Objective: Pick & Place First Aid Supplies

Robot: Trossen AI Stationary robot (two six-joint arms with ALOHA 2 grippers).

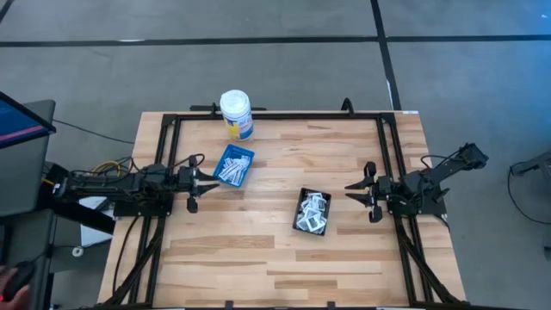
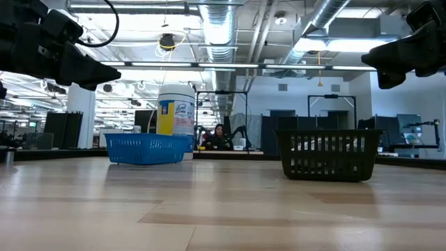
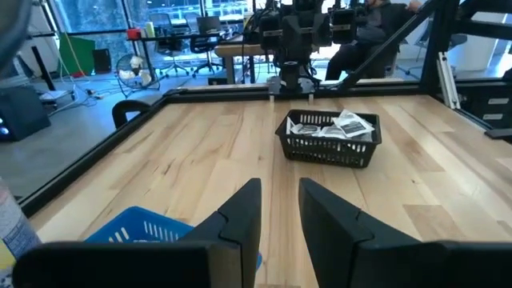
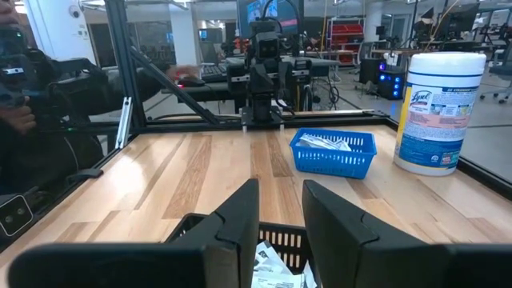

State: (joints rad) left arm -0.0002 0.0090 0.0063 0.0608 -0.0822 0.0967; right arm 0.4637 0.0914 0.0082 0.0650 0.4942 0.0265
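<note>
The first aid supplies lie in two small trays on the wooden table. Narrow white strips (image 1: 231,170) fill a blue tray (image 1: 233,165). Squarish printed packets (image 3: 334,126) are piled in a black tray (image 1: 312,212). My left gripper (image 1: 203,180) hovers level at the table's left side, just beside the blue tray (image 3: 136,228), open with nothing between its fingers (image 3: 280,190). My right gripper (image 1: 355,190) hovers level at the right side, near the black tray (image 4: 276,234), open and holding nothing (image 4: 280,190).
A white wipes bottle with a yellow label (image 1: 236,114) stands at the far edge, behind the blue tray. A black metal frame (image 1: 275,114) borders the table. Bare wood (image 1: 258,258) lies between and in front of the trays. A person (image 3: 368,32) sits beyond the table.
</note>
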